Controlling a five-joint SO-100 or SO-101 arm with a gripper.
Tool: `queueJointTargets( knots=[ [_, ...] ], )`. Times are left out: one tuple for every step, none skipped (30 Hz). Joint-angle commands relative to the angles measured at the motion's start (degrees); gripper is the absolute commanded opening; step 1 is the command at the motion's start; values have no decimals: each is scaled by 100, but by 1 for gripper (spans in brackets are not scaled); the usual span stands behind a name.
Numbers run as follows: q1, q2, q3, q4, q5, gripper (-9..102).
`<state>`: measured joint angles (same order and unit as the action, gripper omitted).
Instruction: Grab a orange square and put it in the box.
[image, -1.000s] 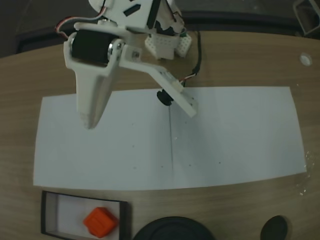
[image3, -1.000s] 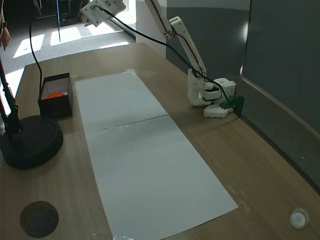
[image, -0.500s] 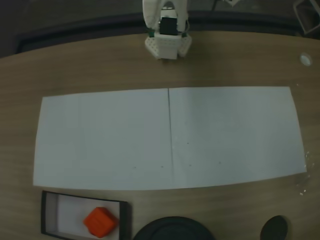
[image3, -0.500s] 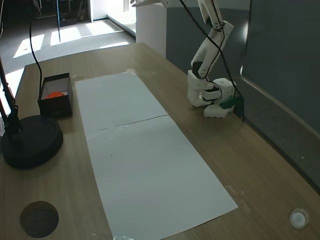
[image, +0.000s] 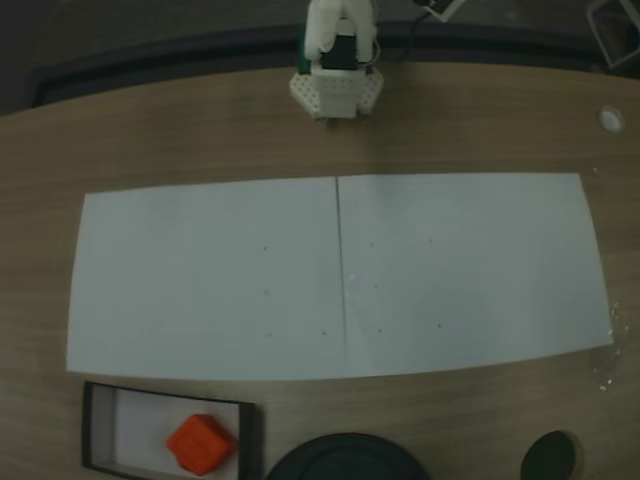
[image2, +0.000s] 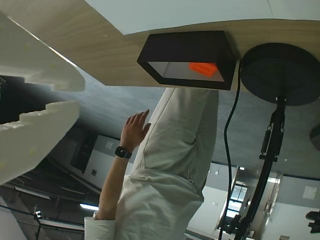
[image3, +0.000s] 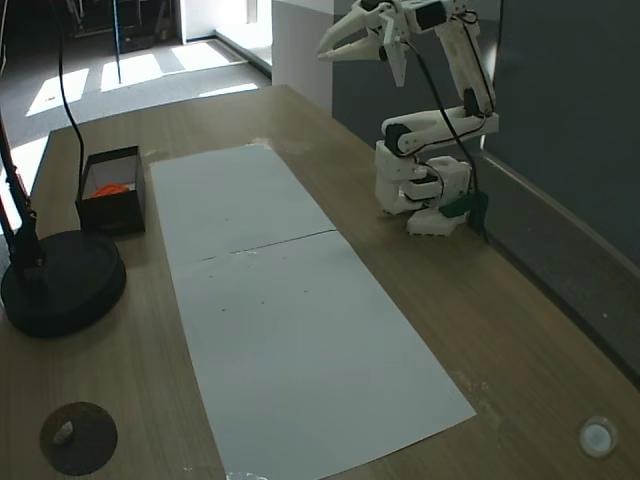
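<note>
The orange square (image: 200, 443) lies inside the box (image: 90, 430), a black-walled tray with a pale floor near the table's front left corner in a fixed view. Both also show in the other fixed view, square (image3: 110, 188) in box (image3: 125, 212), at the far left. The arm is folded back over its base (image: 335, 75). My gripper (image3: 357, 62) is raised high above the base, far from the box, open and holding nothing. The wrist view is upside down: white fingers (image2: 35, 60) at the left, the box (image2: 150, 55) and square (image2: 202, 68) far off.
A long white paper sheet (image: 340, 270) covers the table's middle. A round black lamp base (image3: 62, 280) with a pole stands beside the box, and a small dark disc (image3: 78, 437) lies nearer the edge. A person (image2: 170, 150) with a raised hand stands beyond the table.
The arm has pulled back from over the paper and folded up above its base. The gripper now points out high over the table. The orange square has stayed in the box.
</note>
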<state>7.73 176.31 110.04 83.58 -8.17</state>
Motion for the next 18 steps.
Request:
queueJointTargets(
  knots=[
    [0, 738, 782, -360, 0, 0],
    [0, 949, 993, -475, 18, 0],
    [-9, 1160, 1195, -571, 26, 0],
    [-9, 1345, 1380, -668, 26, 0],
    [-9, 1538, 1573, -765, 26, 0],
    [-9, 1705, 1767, -879, 26, 0],
    [-9, 1846, 1969, -1028, 18, 0],
    [-9, 1978, 2206, -1222, 26, 0],
    [-9, 2109, 2479, -1433, 26, 0],
    [0, 2241, 2751, -1626, 26, 0],
    [26, 2285, 2979, -1767, 35, 0],
    [26, 2329, 3234, -1863, 35, 0],
    [18, 2329, 3463, -1916, 35, 0],
    [44, 2312, 3656, -1960, 35, 0],
    [53, 2303, 3858, -2004, 35, 0],
    [53, 2303, 4069, -2048, 35, 0],
    [53, 2303, 4280, -2127, 35, 0],
    [53, 2294, 4500, -2250, 35, 0]
  ],
)
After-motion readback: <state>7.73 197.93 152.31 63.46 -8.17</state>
